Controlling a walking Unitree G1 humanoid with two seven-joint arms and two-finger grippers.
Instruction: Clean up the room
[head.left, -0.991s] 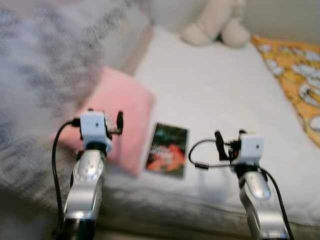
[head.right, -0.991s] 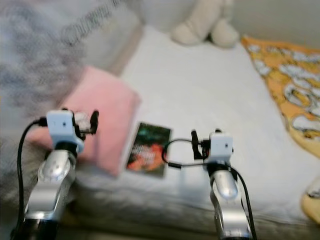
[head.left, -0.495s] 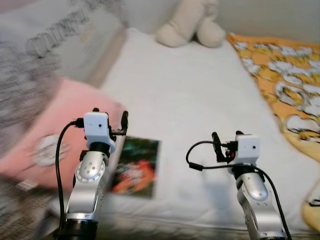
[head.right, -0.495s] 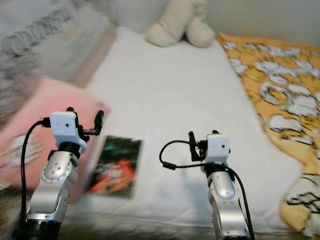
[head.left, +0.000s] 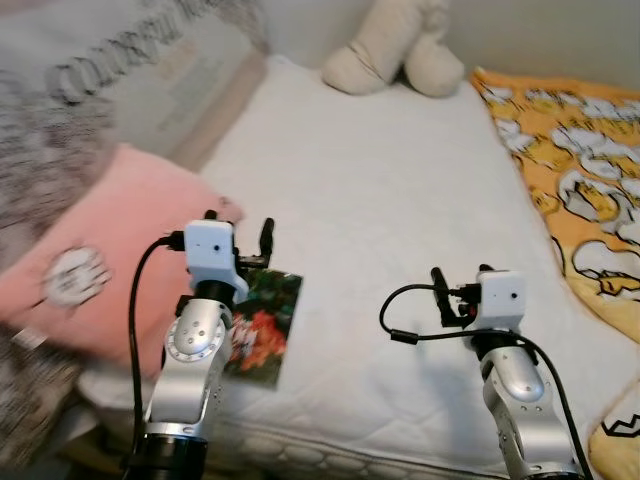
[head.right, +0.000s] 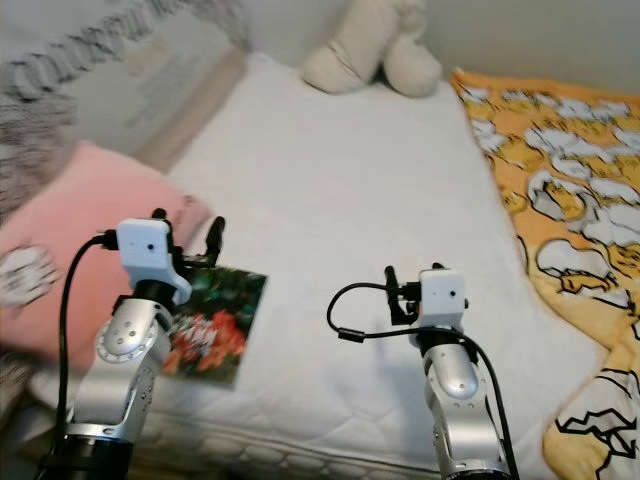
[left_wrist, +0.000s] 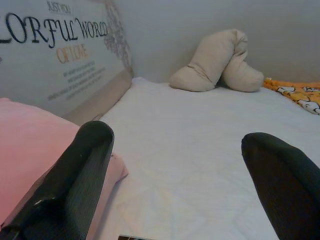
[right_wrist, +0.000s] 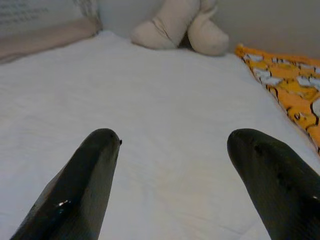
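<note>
At the near edge of the white bed (head.left: 380, 200), the book (head.left: 265, 325) now lies partly under the left gripper (head.left: 238, 240), seemingly closer than a second ago, both the left and the right gripper (head.left: 460, 290) spread empty, but no pickup looks near.

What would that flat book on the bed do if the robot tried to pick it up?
The book looks thin and lies flat on the soft white mattress, so it probably gives little edge to grip and may sink in when pressed. Its cover looks glossy, so it could slide. The left gripper hovers nearest, jaws open.
</note>
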